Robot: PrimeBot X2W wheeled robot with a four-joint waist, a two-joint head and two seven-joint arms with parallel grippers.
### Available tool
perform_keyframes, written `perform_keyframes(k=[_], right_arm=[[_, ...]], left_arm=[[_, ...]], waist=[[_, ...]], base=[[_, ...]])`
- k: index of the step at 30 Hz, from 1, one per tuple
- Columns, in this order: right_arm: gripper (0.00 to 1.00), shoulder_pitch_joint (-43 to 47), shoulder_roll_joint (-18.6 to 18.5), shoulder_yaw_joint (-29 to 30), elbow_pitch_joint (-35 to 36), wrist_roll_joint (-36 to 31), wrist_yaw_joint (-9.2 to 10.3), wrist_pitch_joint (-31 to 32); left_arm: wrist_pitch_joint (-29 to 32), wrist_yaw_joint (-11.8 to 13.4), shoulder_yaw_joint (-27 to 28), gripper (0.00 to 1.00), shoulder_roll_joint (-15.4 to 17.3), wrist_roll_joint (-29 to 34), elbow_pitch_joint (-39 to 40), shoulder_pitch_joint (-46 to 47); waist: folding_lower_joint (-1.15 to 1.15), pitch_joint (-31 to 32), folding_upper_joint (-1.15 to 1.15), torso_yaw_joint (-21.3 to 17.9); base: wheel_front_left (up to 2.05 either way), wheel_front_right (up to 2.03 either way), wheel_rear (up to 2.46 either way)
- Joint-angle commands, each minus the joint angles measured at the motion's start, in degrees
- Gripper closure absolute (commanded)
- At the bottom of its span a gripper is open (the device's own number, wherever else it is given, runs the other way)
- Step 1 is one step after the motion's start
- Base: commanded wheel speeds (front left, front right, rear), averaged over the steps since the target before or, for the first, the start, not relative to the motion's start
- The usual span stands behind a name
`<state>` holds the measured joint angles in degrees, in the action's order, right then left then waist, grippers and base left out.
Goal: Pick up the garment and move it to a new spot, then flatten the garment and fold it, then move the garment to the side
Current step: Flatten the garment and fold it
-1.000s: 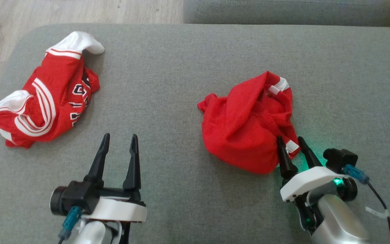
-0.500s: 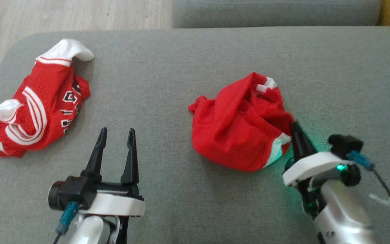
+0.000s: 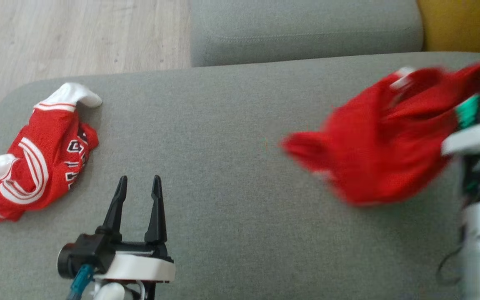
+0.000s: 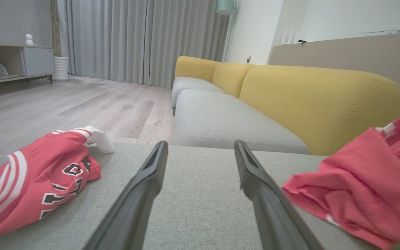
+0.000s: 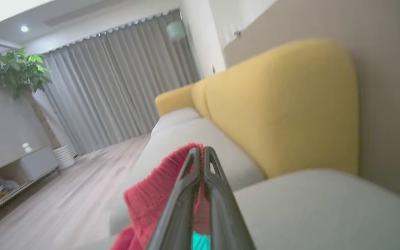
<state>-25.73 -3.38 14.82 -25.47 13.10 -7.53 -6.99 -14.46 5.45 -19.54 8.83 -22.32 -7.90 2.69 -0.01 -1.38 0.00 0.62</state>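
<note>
Right jaws: pressed shut on a ribbed red edge of the garment (image 5: 151,198), with cloth showing between the tips in the right wrist view.
Left jaws: spread wide and holding nothing, low over the seat near its front edge, tips pointing toward the far side.
Garment: red, bunched and blurred in the head view (image 3: 381,137); at the right end of the seat, spreading leftward from the pinch, one loose corner reaching toward the middle. Lower folds close over the seat in the left wrist view (image 4: 359,194); contact there not clear.
Surface: grey sofa seat (image 3: 231,166), woven fabric, flat, with a rounded far-left corner.
Other cloth: red-and-white jersey (image 3: 31,166) crumpled at the seat's left end, well apart from the garment, a white sleeve tip toward the far edge.
Open room: bare grey stretch between jersey and garment, running from the front edge to the far edge.
Edges: second grey seat cushion (image 3: 302,33) just beyond the far edge; yellow backrest (image 3: 461,25) at the far right.
Room: pale wooden floor (image 3: 77,37) past the far-left corner; grey curtains (image 4: 134,38), a low sideboard (image 4: 16,59) and a leafy plant (image 5: 16,69) farther off.
</note>
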Motion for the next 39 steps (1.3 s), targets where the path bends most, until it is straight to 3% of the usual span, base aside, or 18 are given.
perform_keyframes(k=[1,6,12,17,18,26,27,28,32,39], right_arm=[[1.0,-7.1,-1.8,1.6,5.5,-2.7,0.04,1.9],[1.0,-13.8,-2.4,4.3,14.0,-8.9,0.04,5.8],[1.0,-9.2,0.2,-6.9,19.4,-10.0,0.04,9.7],[1.0,1.1,0.5,-19.6,14.8,-1.8,0.04,7.4],[1.0,1.1,0.5,-19.6,14.8,-1.8,0.04,7.4],[1.0,8.8,0.5,-38.0,3.1,10.1,0.04,-1.1],[0.66,8.7,0.5,-40.3,2.7,11.3,0.04,-1.9],[0.0,8.4,0.5,-42.7,2.5,12.4,0.04,-2.3],[0.0,6.5,0.5,-48.0,2.3,14.3,0.04,-2.8],[0.0,3.1,0.5,-42.7,1.4,12.7,0.04,-3.3]], left_arm=[[-0.5,-0.4,2.5,0.0,-0.1,0.6,2.0,1.4],[-0.5,-1.0,2.8,0.0,-1.0,0.6,2.1,0.8],[-0.5,-1.8,3.0,0.0,-1.8,0.9,2.2,0.2],[-0.5,-2.5,3.1,0.0,-2.2,1.3,1.9,0.9],[-0.5,-2.5,3.1,0.0,-2.2,1.3,1.9,0.9],[-0.5,-3.0,3.0,0.0,-2.6,1.8,1.1,2.5],[-0.5,-3.1,3.1,0.0,-2.7,1.9,1.0,2.5],[-0.5,-3.1,3.2,0.0,-2.7,1.9,0.9,2.5],[-0.5,-3.1,3.9,0.0,-2.8,2.0,0.8,2.5],[-0.5,-3.2,5.0,0.0,-3.5,2.2,1.1,2.5]], waist=[[0.01,0.8,0.0,-0.3],[0.01,1.7,0.0,0.3],[0.01,1.1,0.0,1.9],[0.01,-0.3,0.0,3.9],[0.01,-0.3,0.0,3.9],[0.01,-2.2,0.0,6.4],[0.01,-2.3,0.0,6.4],[0.01,-2.4,0.0,6.4],[0.01,-2.5,0.0,5.7],[0.01,-1.6,0.0,2.4]], base=[[0.0,0.0,0.0],[0.0,0.0,0.0],[0.0,0.0,0.0],[0.0,0.0,0.0],[0.0,0.0,0.0],[0.0,0.0,0.0],[0.0,0.0,0.0],[0.0,0.0,0.0],[0.0,0.0,0.0],[0.0,0.0,0.0]])
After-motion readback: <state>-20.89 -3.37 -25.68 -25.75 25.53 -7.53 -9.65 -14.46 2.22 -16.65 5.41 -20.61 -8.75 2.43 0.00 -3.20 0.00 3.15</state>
